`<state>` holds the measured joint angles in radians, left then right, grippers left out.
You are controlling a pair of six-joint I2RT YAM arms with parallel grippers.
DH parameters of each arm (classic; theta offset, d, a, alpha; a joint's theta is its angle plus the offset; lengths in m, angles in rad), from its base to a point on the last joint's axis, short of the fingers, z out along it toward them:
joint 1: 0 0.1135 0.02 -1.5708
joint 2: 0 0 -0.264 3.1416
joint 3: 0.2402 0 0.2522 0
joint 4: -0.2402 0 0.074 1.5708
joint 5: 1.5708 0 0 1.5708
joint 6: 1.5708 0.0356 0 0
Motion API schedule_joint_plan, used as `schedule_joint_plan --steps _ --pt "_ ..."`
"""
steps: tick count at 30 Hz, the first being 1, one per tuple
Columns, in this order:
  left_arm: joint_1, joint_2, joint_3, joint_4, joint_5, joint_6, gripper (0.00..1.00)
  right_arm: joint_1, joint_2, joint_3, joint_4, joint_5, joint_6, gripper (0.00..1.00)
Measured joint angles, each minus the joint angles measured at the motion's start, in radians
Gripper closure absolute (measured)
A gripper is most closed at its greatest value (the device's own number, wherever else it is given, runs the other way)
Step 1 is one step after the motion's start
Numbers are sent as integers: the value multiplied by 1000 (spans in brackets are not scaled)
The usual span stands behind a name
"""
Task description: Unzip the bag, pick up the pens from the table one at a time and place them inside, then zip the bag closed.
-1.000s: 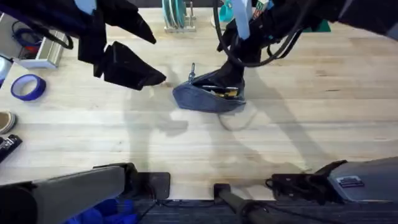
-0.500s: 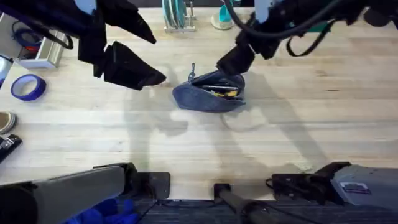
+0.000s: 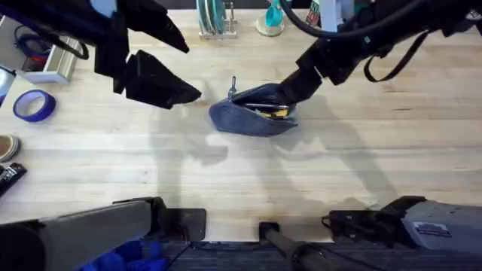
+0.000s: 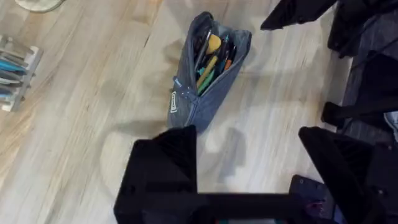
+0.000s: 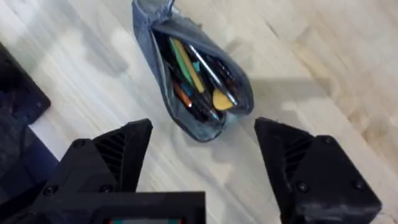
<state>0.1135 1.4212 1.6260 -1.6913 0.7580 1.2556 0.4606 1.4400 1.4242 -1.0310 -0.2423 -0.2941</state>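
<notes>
Right gripper (image 3: 290,89) now back at the bag's (image 3: 252,117) right end, jaws apart. Bag unzipped on table (image 3: 376,150), pens (image 5: 205,71) inside. Left gripper (image 3: 184,94) apart, beside the bag's left.

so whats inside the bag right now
The bag lies unzipped on the table, and several pens show in the opening: green, orange, dark and silver ones, plus a yellow tip. Anything lower down is hidden by the fabric.
</notes>
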Motion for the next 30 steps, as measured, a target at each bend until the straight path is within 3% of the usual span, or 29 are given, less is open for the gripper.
schedule_joint_plan --steps 30 --pt "0 0 0 0 0 0 5 0 0 0 -25 3 26 5"
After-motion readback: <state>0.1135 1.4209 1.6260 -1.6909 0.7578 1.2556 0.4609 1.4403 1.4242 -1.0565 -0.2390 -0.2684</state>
